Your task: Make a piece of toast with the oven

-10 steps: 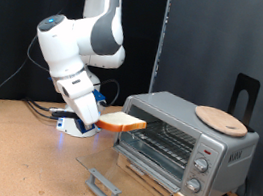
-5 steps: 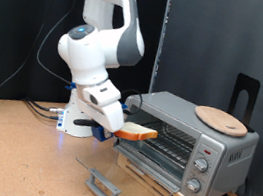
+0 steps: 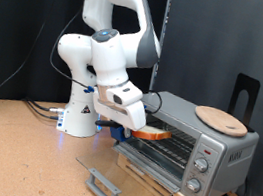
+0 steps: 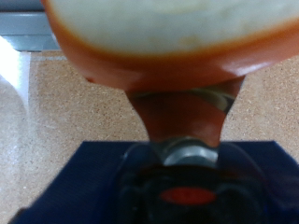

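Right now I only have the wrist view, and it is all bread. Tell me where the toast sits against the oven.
Observer: In the exterior view, the piece of toast, held in the tool, is level at the oven mouth, just above the wire rack.
Operator: Report the door.
Observer: The glass door is fully open and lies flat in front of the oven.
Operator: Name anything on top.
Observer: A round wooden board rests on the oven's roof.
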Robot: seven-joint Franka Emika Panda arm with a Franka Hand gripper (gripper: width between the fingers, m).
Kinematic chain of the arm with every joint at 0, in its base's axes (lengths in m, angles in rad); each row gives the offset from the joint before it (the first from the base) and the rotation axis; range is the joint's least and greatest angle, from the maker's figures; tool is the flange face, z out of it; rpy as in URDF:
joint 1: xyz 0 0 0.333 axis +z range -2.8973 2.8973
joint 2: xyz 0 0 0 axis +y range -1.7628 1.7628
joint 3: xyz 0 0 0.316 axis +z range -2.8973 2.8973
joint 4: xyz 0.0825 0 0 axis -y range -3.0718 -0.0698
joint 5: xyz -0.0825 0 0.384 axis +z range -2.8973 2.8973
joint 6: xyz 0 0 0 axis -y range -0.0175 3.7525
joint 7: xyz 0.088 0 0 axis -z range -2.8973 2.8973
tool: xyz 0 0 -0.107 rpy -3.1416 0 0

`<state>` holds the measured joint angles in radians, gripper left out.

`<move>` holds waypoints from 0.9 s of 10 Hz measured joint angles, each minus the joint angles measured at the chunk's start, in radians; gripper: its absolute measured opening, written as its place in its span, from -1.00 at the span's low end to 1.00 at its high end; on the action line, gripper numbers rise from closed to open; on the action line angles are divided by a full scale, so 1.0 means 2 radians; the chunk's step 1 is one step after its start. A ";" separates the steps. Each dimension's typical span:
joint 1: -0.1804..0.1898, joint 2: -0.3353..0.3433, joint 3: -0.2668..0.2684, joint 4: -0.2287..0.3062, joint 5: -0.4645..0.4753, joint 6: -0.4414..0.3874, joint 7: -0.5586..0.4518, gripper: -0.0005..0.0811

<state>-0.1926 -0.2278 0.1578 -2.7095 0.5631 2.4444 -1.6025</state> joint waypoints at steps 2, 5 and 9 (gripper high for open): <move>0.000 0.000 0.008 -0.006 0.000 0.021 0.013 -0.02; -0.005 0.004 0.008 -0.011 -0.011 0.041 0.020 -0.02; -0.020 0.017 0.006 -0.011 -0.035 0.059 0.020 -0.02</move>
<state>-0.2331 -0.1939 0.1700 -2.7324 0.4940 2.5624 -1.5619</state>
